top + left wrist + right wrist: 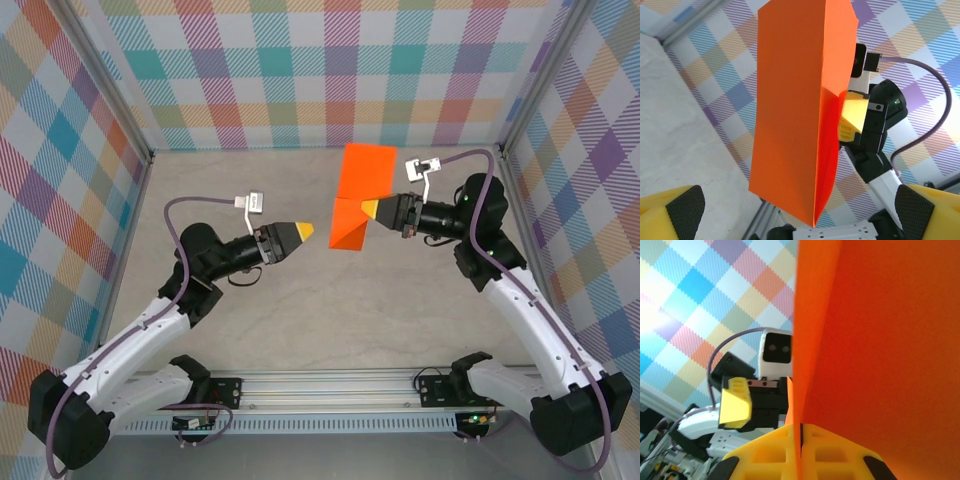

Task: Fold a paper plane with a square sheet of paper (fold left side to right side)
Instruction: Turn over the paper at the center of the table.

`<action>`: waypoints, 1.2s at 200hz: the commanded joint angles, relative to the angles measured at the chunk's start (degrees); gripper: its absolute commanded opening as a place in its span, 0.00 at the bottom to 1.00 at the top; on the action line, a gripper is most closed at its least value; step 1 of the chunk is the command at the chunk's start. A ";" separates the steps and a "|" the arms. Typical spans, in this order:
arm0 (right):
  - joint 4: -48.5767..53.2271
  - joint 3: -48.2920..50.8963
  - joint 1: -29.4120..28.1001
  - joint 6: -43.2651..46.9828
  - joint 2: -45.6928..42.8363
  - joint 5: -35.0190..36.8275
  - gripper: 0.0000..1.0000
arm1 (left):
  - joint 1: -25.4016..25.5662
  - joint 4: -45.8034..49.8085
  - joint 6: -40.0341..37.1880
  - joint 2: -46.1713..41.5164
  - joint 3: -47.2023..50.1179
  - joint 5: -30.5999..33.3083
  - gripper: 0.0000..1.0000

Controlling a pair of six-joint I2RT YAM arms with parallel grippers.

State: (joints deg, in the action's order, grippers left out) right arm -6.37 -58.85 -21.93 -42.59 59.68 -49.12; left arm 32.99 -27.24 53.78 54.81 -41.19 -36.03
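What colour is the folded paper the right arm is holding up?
The paper is plain bright orange, clearest in the left wrist view.

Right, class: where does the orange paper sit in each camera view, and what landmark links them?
Top external: orange paper right of centre, upper half.
Left wrist: orange paper centre, top to near bottom.
Right wrist: orange paper right half.
Shared landmark: right gripper, shut on it.

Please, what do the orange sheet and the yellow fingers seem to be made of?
Orange sheet: most likely thin paper, matte; it keeps a sharp crease and its free edge curls slightly. Yellow fingers: probably hard moulded plastic, smooth, with square recesses in the surface. Their dark pads look like rubber or foam, but this is uncertain.
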 commanded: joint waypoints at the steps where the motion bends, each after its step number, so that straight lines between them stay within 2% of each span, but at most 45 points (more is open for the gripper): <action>1: 0.15 -2.98 -2.70 -0.01 0.36 -0.91 0.05 | 1.50 -8.72 3.43 1.08 -2.58 -4.10 1.00; 40: 0.79 -6.14 -6.83 0.37 2.41 -0.55 0.05 | 5.41 -8.67 1.17 2.72 -4.84 -3.96 0.99; 60: 1.04 -7.11 -8.70 0.66 3.03 -0.29 0.05 | 6.78 -8.87 0.46 3.50 -5.65 -3.87 0.92; 78: 1.33 -7.11 -8.92 0.50 2.90 0.12 0.05 | 7.50 -9.06 -0.32 3.48 -5.96 -3.52 0.80; 112: 2.20 -6.32 -8.92 0.00 1.99 0.98 0.06 | 7.86 -7.92 -1.95 1.56 -5.41 -2.38 0.51; 162: 4.73 -5.58 -8.94 0.73 0.40 1.87 0.10 | 8.05 -6.06 -3.06 0.56 -4.84 -1.33 0.30; 189: 8.72 -5.92 -8.93 2.28 -0.17 3.08 0.17 | 8.14 -4.02 -4.27 0.90 -5.02 -0.90 0.21; 213: 13.33 -6.22 -8.98 4.30 -1.17 5.57 0.32 | 8.22 -0.02 -6.81 0.66 -5.38 0.05 0.12; 227: 19.62 -6.98 -8.92 6.82 -1.92 9.20 0.41 | 8.26 3.09 -8.88 0.60 -5.52 1.05 0.08; 240: 28.85 -8.40 -8.83 11.19 -3.03 16.34 0.47 | 8.40 10.01 -13.03 0.27 -6.56 3.02 0.04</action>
State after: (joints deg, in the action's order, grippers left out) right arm 7.68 -64.31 -30.65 -38.79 58.98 -42.70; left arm 40.69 -26.61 47.92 56.16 -45.17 -35.94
